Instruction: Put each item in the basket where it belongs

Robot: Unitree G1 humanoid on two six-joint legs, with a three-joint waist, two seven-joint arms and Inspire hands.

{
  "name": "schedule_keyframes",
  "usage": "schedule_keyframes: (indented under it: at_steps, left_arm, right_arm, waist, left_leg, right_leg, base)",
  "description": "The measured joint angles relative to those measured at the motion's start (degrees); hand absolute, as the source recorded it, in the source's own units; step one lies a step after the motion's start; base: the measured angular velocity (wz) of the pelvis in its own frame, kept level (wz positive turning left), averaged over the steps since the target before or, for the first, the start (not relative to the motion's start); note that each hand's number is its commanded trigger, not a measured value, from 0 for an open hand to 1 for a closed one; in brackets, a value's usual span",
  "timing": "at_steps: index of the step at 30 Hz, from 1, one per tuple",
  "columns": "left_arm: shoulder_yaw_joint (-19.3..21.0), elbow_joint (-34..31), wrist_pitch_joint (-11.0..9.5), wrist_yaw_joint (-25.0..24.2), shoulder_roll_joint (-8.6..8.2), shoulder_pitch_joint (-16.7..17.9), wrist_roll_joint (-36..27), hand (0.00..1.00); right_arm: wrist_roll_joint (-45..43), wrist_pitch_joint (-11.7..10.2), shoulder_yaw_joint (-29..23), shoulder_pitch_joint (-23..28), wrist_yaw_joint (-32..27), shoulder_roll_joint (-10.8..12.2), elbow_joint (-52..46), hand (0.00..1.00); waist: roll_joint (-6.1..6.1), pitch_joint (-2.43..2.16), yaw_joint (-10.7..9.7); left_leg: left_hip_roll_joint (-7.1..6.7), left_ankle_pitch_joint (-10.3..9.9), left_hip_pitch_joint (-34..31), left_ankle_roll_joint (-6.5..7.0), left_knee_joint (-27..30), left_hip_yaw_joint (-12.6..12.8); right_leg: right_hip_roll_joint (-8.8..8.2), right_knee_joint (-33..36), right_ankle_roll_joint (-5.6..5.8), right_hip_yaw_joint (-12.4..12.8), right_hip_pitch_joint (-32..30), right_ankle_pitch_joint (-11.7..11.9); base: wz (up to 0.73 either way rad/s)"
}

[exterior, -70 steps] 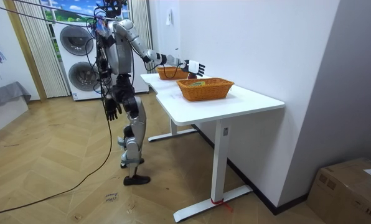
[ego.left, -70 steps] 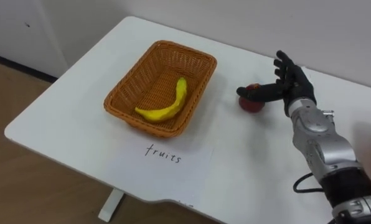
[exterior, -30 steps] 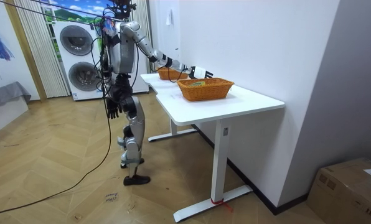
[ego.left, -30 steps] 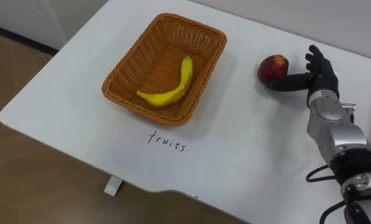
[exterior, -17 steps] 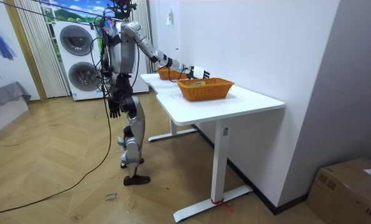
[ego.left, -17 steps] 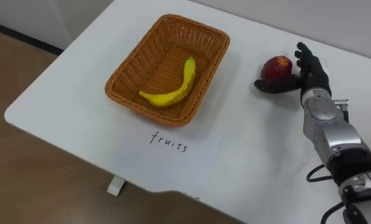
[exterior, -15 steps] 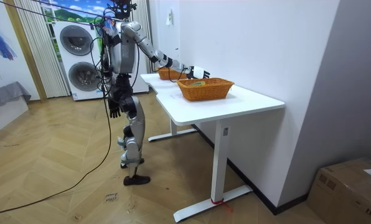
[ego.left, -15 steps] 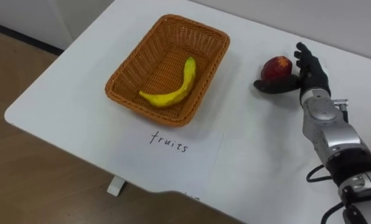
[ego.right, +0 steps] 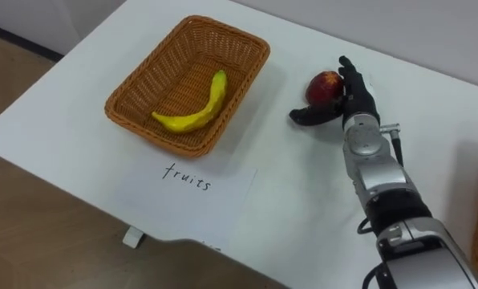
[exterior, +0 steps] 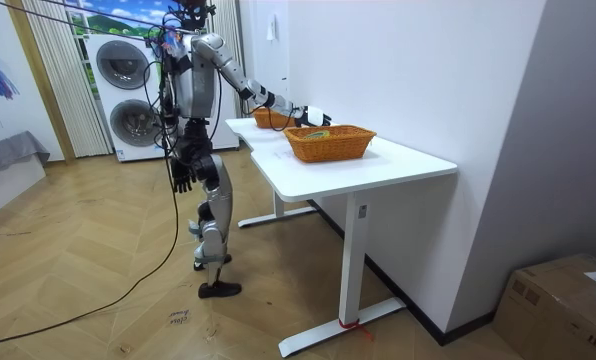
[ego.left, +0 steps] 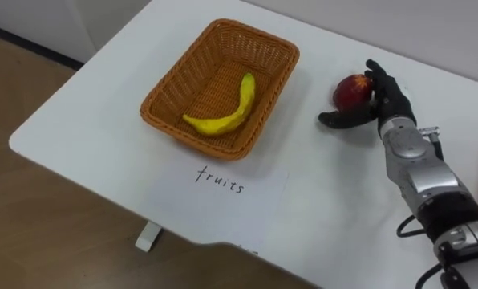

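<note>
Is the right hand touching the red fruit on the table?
Touching. In the left eye view the right hand lays its fingers against the red fruit with no gap showing; the thumb stretches out straight on its near side.

White desk (exterior: pixel 398 162), herringbone wood floor (exterior: pixel 78 300), perhaps two stacked washers (exterior: pixel 123 100) behind

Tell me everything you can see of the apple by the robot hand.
The apple is round, smooth-skinned, red with yellowish patches. It rests on the white table, right of the wicker fruit basket and apart from it. The right robot hand cups it: fingers against its right side, thumb stretched in front, not closed.
</note>
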Motion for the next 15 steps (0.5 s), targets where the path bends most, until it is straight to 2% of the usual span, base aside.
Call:
schedule_keyframes:
  at_steps: [11,12,13,14,15]
  left_arm:
    - [-0.07,0.07,0.02,-0.91,0.55,-0.06,-0.03,0.00]
    - [-0.07,0.07,0.02,-0.92,0.55,-0.06,-0.03,0.00]
    - [-0.07,-0.01,0.03,-0.92,0.55,-0.06,-0.03,0.00]
    - [-0.07,-0.04,0.03,-0.93,0.56,-0.06,-0.03,0.00]
    - [-0.07,-0.05,0.03,-0.93,0.56,-0.06,-0.03,0.00]
  right_arm:
    - [-0.15,0.00,0.00,0.00,1.12,-0.18,0.00,0.00]
    - [-0.20,0.00,-0.02,0.00,1.23,-0.18,0.00,0.54]
    - [-0.20,0.00,0.00,0.00,1.43,-0.21,0.00,0.69]
    - [-0.20,0.00,0.00,0.00,1.49,-0.22,-0.01,1.00]
    - [-0.21,0.00,0.00,0.00,1.53,-0.24,-0.01,1.00]
  waist:
    - [0.03,0.02,-0.03]
    - [0.04,0.02,-0.03]
    - [0.06,0.02,-0.01]
    - [0.06,0.01,-0.01]
    - [0.07,0.01,-0.01]
  left_leg:
    - [0.01,0.00,-0.02,0.00,0.00,-0.01]
    - [0.02,0.00,-0.02,0.00,0.00,-0.01]
    - [0.02,0.00,-0.01,0.00,0.00,0.00]
    - [0.03,0.00,-0.01,0.00,0.00,0.01]
    - [0.04,0.00,-0.02,0.00,0.00,0.01]
  right_leg:
    - [0.02,0.00,-0.01,0.05,-0.03,0.01]
    - [0.02,0.00,-0.01,0.05,-0.03,0.01]
    - [0.02,0.00,-0.01,0.05,-0.04,0.01]
    - [0.02,0.00,-0.01,0.05,-0.05,0.01]
    - [0.02,0.00,-0.01,0.05,-0.06,0.01]
  base:
    - [0.00]
    - [0.00]
    - [0.00]
    - [0.00]
    - [0.00]
